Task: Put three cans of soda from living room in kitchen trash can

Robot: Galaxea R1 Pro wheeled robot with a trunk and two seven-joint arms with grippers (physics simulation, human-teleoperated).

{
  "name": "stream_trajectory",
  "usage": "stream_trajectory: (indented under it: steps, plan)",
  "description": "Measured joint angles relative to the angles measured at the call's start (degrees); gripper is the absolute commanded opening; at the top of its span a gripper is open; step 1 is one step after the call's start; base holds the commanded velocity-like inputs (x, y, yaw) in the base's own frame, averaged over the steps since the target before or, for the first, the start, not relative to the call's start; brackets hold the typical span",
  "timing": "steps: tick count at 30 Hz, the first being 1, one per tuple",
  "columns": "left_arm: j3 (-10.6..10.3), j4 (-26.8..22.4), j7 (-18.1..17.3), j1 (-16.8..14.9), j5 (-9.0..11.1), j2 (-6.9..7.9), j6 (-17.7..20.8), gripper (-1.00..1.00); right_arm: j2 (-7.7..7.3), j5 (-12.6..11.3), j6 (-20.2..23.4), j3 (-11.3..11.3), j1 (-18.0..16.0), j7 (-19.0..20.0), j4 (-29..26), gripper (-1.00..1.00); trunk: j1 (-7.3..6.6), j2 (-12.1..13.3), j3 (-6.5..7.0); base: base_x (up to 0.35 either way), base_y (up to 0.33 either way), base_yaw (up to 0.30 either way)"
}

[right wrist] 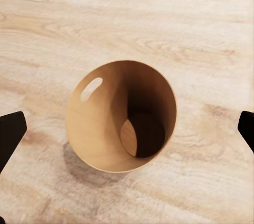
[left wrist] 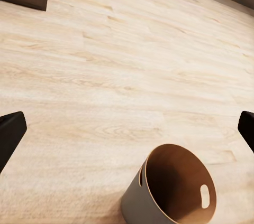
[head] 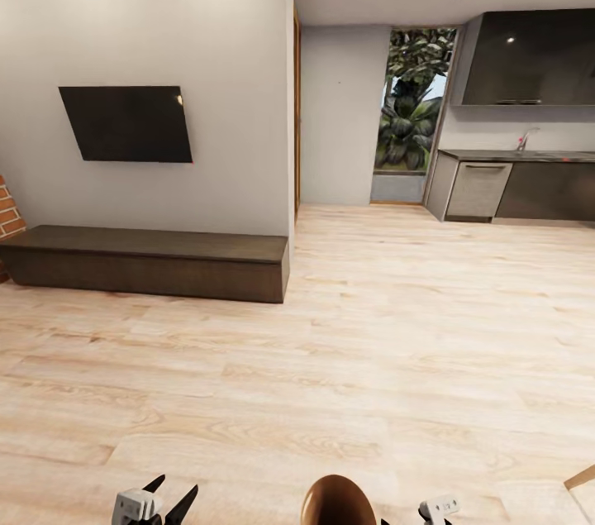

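A small round grey bucket with a copper-brown inside [right wrist: 120, 115] stands upright on the pale wood floor [head: 397, 343], bottom centre of the head view. Both grippers' fingers are spread, grasping nothing. It looks light and rigid; grip its rim.

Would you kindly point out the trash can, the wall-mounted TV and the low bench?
trash can [right wrist: 100, 129], right wrist view, inner wall.
TV [head: 128, 124], head view, screen centre.
low bench [head: 149, 244], head view, top surface.
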Motion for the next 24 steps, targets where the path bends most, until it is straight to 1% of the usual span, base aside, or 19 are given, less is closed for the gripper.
stream_trajectory:
  steps: [16,20,24]
  plan:
    - [-0.1,0.2,-0.1,0.0,0.0,0.00,-0.1,1.00,-0.02,0.0,-0.1,-0.1,0.0,-0.3,-0.2,1.00,0.00,0.0,0.00,0.000,0.000,0.000]
    - [-0.1,0.3,-0.2,0.0,-0.1,0.00,-0.1,1.00,0.03,0.0,-0.2,-0.1,-0.1,-4.6,-0.4,1.00,0.00,0.0,0.00,0.000,0.000,0.000]
    - [-0.1,0.3,-0.6,0.0,-0.1,0.00,-0.1,1.00,0.21,0.0,-0.1,0.0,-0.3,-12.1,-0.4,1.00,0.00,0.0,0.00,0.000,0.000,0.000]
